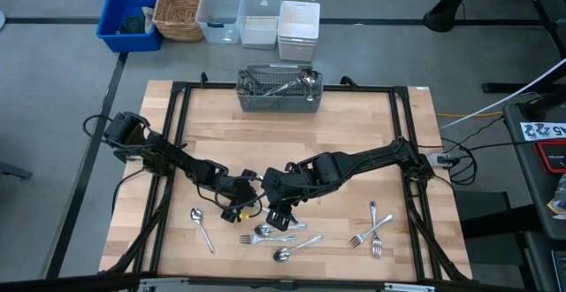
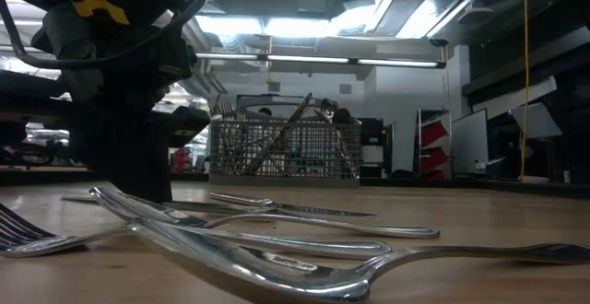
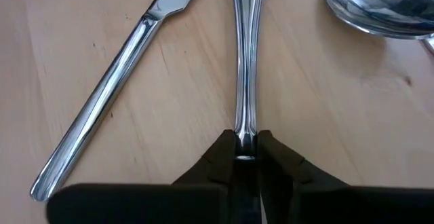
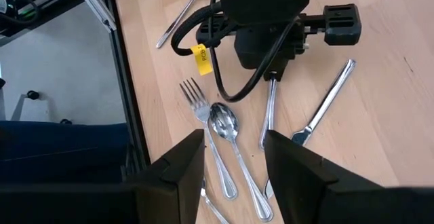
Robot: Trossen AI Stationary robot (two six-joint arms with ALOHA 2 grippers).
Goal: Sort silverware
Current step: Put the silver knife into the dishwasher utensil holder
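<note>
Roughly nine utensils (image 1: 297,244) on table (image 1: 354,124).

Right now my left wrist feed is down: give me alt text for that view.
The left gripper is closed on the end of a slim silver handle lying on the wooden table. A table knife lies at an angle beside it, and a spoon bowl shows at the picture's corner.

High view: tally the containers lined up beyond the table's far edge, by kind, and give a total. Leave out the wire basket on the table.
Blue bin: 1
Wicker basket: 1
Clear plastic tubs: 2
White bin: 1
Total: 5
</note>
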